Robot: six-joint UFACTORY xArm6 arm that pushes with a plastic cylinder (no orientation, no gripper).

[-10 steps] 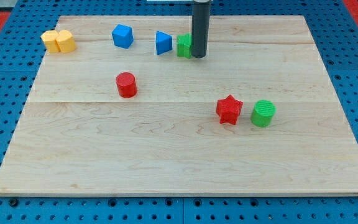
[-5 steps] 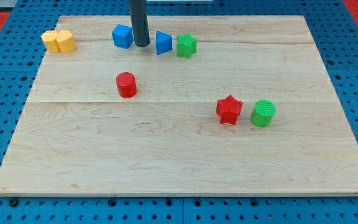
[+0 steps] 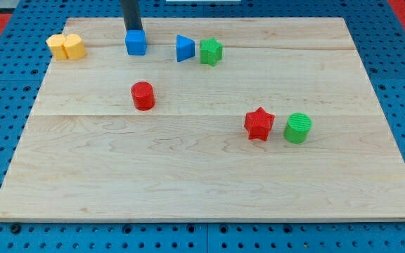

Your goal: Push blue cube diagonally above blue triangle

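The blue cube (image 3: 136, 43) sits near the view's top, left of centre on the wooden board (image 3: 202, 176). The blue triangle (image 3: 183, 48) lies to its right, with a gap between them. My tip (image 3: 131, 29) is at the cube's upper edge, just above it in the view, touching or nearly touching it. The dark rod rises out of the view's top.
A green star-like block (image 3: 211, 51) sits right beside the blue triangle. Two yellow blocks (image 3: 66, 46) stand at the top left. A red cylinder (image 3: 143, 95) is below the blue cube. A red star (image 3: 259, 124) and a green cylinder (image 3: 298, 128) are at the right.
My tip moved left from beside the green block, passed between the blue cube and triangle, and now stands above the cube. The cube has turned slightly and sits squarer.
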